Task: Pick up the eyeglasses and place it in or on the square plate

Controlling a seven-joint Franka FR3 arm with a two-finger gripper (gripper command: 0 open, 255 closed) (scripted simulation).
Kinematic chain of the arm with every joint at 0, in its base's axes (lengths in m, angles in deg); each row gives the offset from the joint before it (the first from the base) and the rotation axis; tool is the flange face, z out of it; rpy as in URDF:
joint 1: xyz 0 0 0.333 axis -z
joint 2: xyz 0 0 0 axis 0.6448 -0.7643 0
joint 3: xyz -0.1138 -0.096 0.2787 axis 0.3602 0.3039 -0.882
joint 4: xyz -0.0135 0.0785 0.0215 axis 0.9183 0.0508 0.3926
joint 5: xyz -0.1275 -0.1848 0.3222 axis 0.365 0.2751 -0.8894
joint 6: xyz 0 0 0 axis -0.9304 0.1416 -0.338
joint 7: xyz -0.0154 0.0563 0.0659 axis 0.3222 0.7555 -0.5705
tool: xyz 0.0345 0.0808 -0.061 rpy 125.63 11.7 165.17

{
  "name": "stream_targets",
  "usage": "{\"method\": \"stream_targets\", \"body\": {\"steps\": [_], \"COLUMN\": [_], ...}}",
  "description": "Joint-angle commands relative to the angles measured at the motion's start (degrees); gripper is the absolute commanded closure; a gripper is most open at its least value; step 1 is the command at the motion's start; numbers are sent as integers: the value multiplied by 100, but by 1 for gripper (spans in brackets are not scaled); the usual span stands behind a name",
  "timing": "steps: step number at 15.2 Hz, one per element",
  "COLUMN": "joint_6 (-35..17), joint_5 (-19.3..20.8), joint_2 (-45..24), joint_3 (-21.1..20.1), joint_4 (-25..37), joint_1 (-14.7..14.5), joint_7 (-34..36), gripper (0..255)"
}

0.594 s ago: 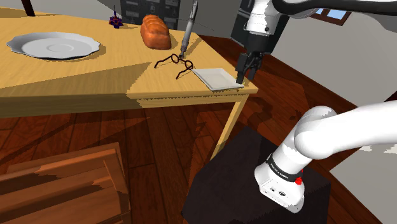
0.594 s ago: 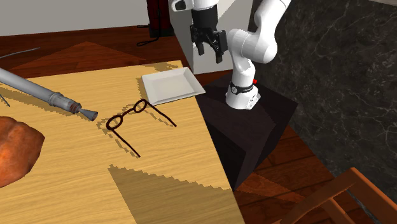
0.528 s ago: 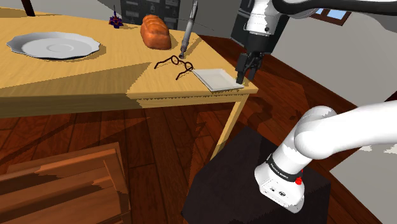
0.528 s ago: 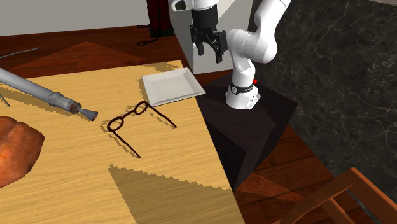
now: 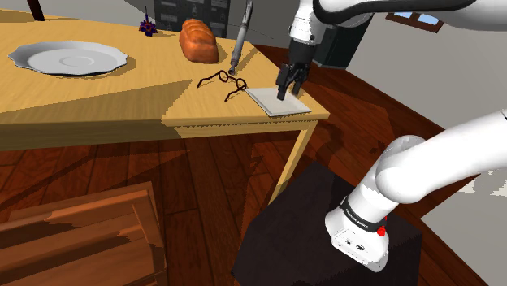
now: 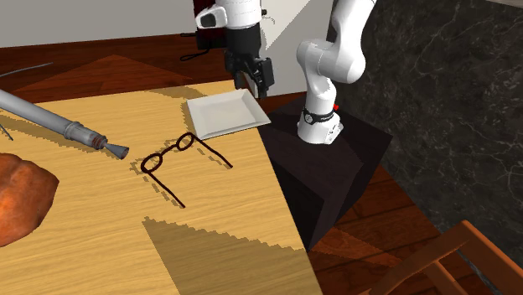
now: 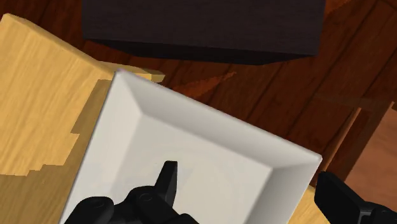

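Right of centre in the shoulder view, the black gripper [image 5: 286, 84] hangs just above the white square plate [image 5: 279, 101] at the near corner of the wooden table [image 5: 97, 106], its fingers parted and grasping nothing. The dark-framed eyeglasses [image 5: 223, 80] lie on the tabletop just left of that plate, apart from it, with a long grey tool [image 5: 239, 42] and a loaf of bread [image 5: 199, 40] further up the frame. Upper centre in the second exterior view, the gripper [image 6: 258, 79] hovers over the upper right edge of the plate [image 6: 222, 114], while the eyeglasses [image 6: 173, 155] rest unfolded on the wood to its lower left, untouched. Seen from the wrist, the plate [image 7: 191, 146] lies directly beneath the spread fingers [image 7: 348, 200], and the dark stand [image 7: 203, 25] sits on the wooden floor beyond the table's edge.
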Motion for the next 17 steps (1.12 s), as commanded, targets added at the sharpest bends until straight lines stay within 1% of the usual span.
{"method": "stream_targets", "body": {"steps": [1,9,13,17], "joint_6": [-294,-1221,-1531,-1735], "joint_5": [39,187,266,350], "joint_2": [-396,-1832,-2539,-3223], "joint_3": [-6,-39,-66,-97], "joint_4": [260,1355,2046,2811], "joint_1": [-11,-55,-80,-111], "joint_7": [-91,-403,-532,-644], "gripper": [0,0,0,0]}}
